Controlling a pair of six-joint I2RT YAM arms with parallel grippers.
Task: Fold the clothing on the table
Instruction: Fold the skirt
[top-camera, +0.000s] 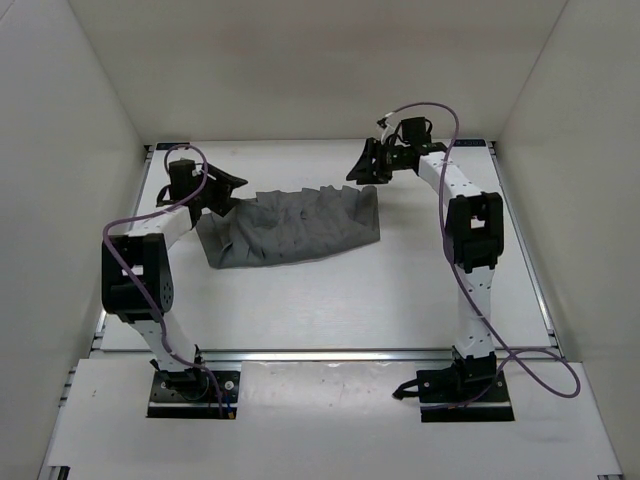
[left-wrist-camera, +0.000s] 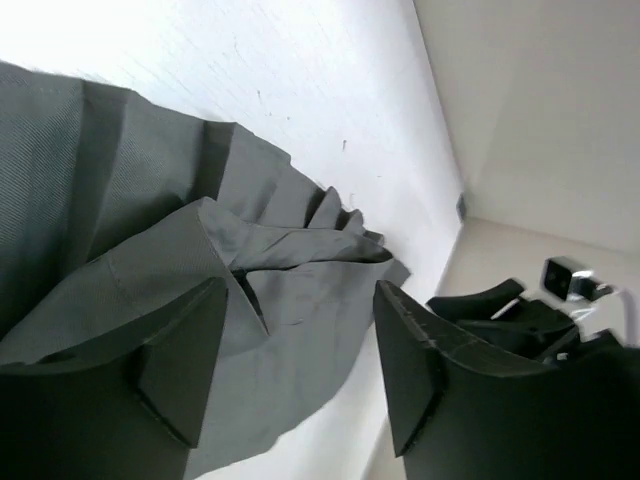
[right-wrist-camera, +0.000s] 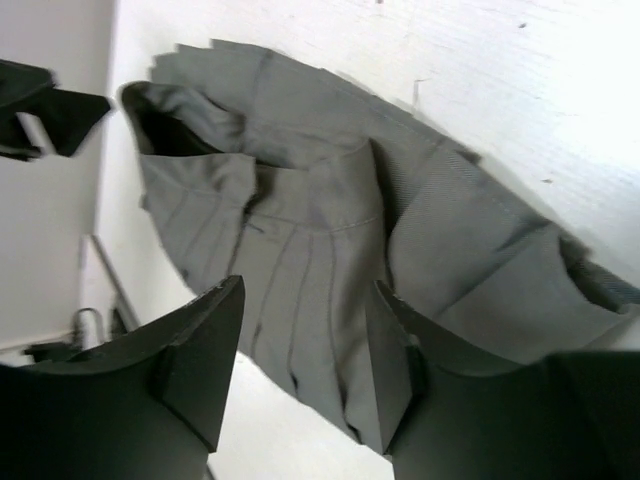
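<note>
The table is carrying the clothing, lying crumpled toward 10 o'clock of centre. The left gripper, at its 9 o'clock end, and the right gripper, at 1 o'clock, are standing spread (pinching nothing). Risk: gripping one layer only would be dragging the fold askew.

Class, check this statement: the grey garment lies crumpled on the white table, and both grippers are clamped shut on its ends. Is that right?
Not quite. The grey garment does lie crumpled on the white table, but neither gripper is clamped on it. The left wrist and right wrist views show the left gripper and right gripper with fingers spread apart, open above it.
</note>
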